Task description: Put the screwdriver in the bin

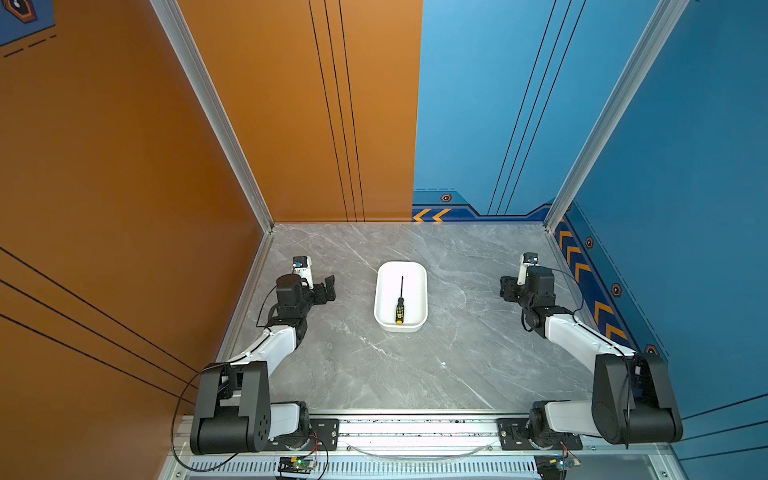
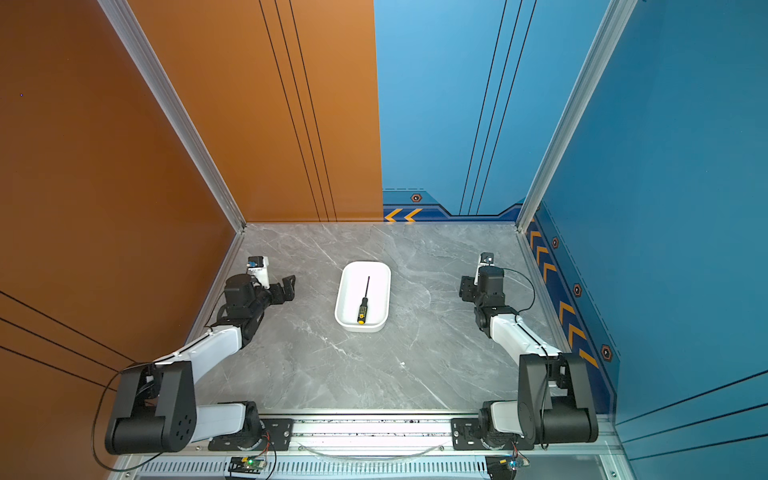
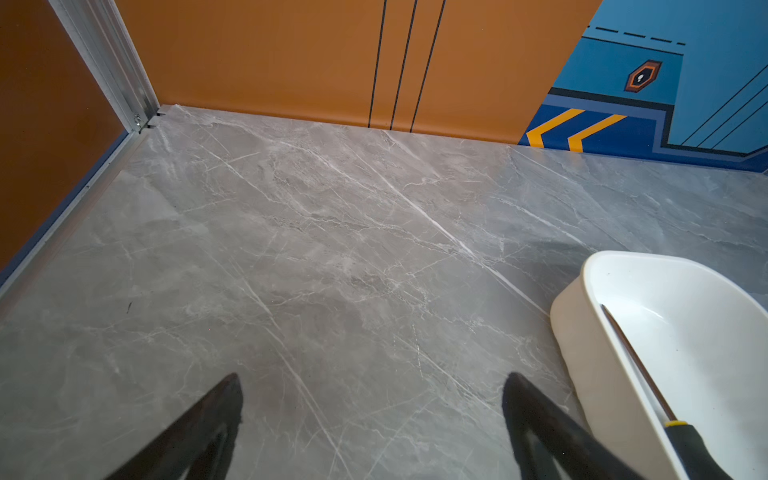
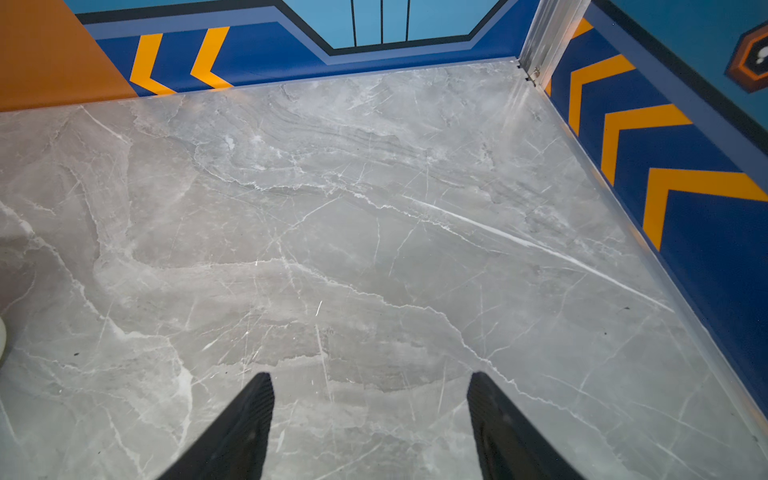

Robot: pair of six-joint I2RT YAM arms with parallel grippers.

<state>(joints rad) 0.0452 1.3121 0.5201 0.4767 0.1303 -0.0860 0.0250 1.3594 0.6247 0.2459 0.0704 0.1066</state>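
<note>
The screwdriver [image 1: 400, 305] [image 2: 363, 307] lies flat inside the white bin [image 1: 401, 264] [image 2: 365, 263] at the table's middle, its yellow-capped handle toward the front and its thin shaft pointing to the back wall. My left gripper [image 1: 330, 286] [image 2: 289, 286] hovers left of the bin, open and empty. In the left wrist view its gripper [image 3: 374, 378] shows bare table between the tips, with the bin [image 3: 573, 332] and screwdriver [image 3: 640, 365] off to one side. My right gripper [image 1: 505, 289] [image 2: 464, 289] [image 4: 370, 376] stands open and empty to the bin's right.
The grey marble table [image 1: 395, 374] is walled by an orange panel [image 1: 124, 166] on the left and blue panels [image 1: 685, 208] at the back right and right. Aluminium posts [image 1: 266, 220] stand at the back corners. A rail [image 1: 415, 428] runs along the front edge.
</note>
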